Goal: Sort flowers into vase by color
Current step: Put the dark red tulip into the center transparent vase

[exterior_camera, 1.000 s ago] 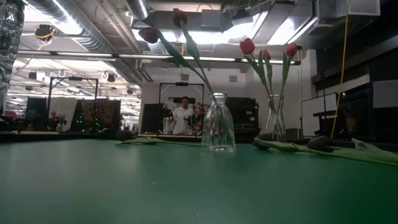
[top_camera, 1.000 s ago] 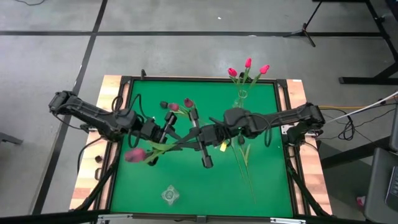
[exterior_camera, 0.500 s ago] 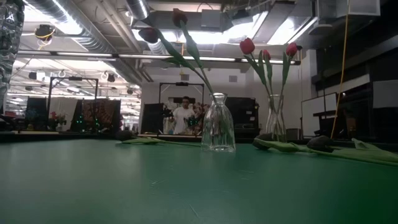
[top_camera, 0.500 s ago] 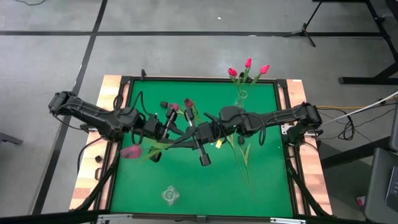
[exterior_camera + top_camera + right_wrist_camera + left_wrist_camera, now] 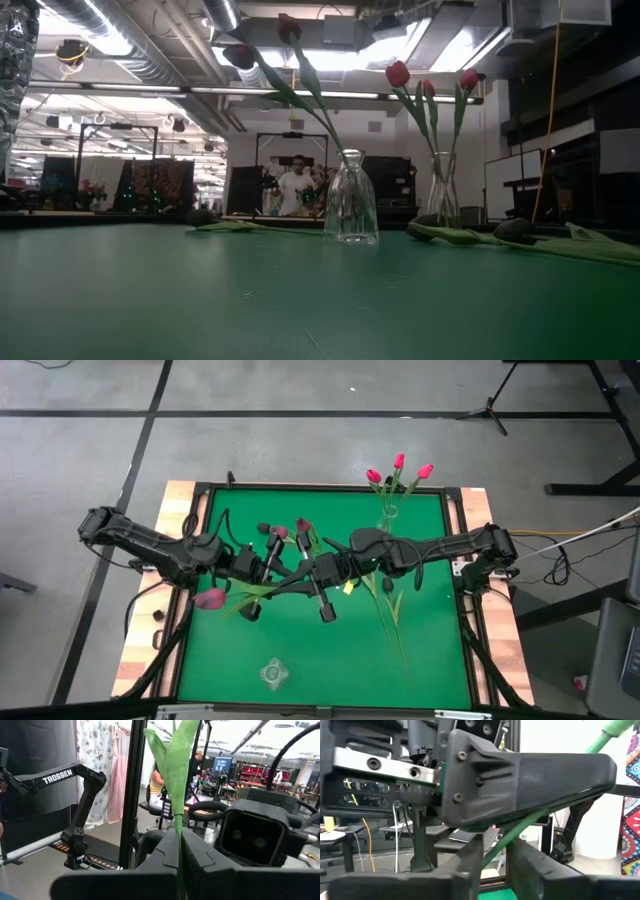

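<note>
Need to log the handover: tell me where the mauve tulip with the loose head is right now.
In the high view, the mauve tulip hangs at the mat's left side, its stem running right to the left tool and right tool, the left still closing and the right clamped on it mid-table.

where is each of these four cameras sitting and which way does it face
High: overhead, straight down; both arms meet mid-table on one mauve tulip.
Low: table-top height, level across; no arm, two vases.
Left wrist: left gripper around the stem.
Right wrist: right gripper pinching the stem.
Shared: that stem.

Both arms meet mid-table, left gripper point(image 5: 262, 563) fingers still closing and right gripper point(image 5: 318, 573) fingers closed.
</note>
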`<state>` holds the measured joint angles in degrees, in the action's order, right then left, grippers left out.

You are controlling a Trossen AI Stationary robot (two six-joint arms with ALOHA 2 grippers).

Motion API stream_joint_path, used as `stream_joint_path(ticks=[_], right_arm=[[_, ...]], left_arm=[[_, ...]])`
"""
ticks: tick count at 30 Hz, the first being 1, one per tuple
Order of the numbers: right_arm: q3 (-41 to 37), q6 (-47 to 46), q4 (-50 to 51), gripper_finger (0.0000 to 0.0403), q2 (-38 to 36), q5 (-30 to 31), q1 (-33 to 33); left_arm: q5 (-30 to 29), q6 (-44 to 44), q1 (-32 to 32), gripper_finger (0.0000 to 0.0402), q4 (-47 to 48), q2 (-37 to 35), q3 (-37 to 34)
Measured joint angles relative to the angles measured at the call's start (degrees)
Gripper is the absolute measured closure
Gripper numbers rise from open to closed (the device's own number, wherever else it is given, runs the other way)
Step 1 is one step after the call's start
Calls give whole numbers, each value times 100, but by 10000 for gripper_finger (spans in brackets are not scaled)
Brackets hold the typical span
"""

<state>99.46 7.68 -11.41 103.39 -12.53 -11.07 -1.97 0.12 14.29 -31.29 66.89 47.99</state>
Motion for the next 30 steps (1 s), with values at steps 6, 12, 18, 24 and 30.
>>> stream_joint_path(ticks=[6, 12, 18, 24, 30], right_arm=[[1, -12, 178, 374, -6, 284, 7], [2, 62, 816, 315, -187, 310, 2], [-9, 467, 1819, 235, -1049, 816, -21], [-4, 710, 2411, 193, -2162, 1368, -240], [-2, 1080, 2681, 190, -2953, 2209, -743]], left_arm=[[-34, 35, 3, 393, 25, 4, 0], [-173, 0, 16, 398, 36, 9, -2], [-833, 40, 75, 399, 42, -26, -2], [-1270, 196, 72, 400, 101, 123, -2], [-1523, 390, 49, 401, -327, 541, -2]])
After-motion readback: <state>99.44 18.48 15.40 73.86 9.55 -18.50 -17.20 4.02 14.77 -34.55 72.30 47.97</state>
